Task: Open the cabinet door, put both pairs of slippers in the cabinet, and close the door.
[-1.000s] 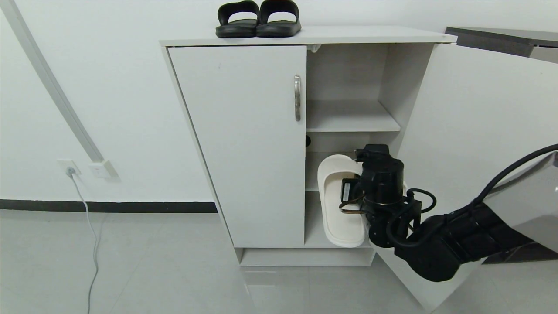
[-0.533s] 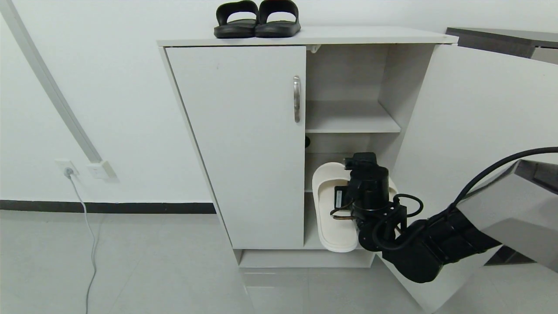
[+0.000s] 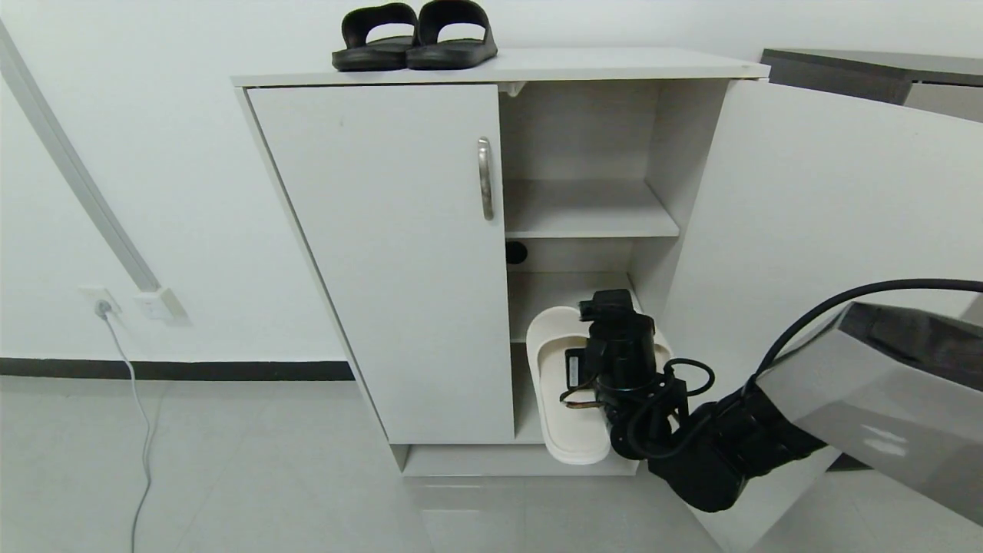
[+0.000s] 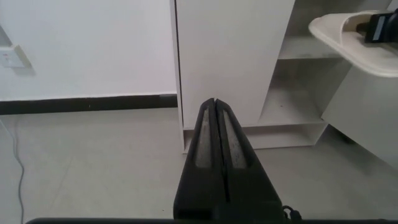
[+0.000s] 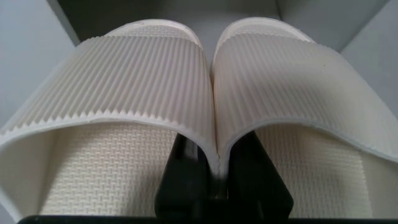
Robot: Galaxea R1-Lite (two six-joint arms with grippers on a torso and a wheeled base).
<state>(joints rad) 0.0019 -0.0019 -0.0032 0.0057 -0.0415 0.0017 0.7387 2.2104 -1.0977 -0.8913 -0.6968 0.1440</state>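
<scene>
The right gripper is clamped on the adjoining inner strap edges of the white slippers. This foam-like pair, with ribbed straps and a woven-pattern footbed, is held side by side at the open right half of the cabinet, heels jutting past its front. Smooth black slippers sit on the cabinet's flat white top, while the left gripper, fingers pressed together on nothing, hangs over the grey tiled floor.

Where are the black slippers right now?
In the head view, the black slippers sit side by side on the cabinet top, toward its left, above the shut door.
</scene>
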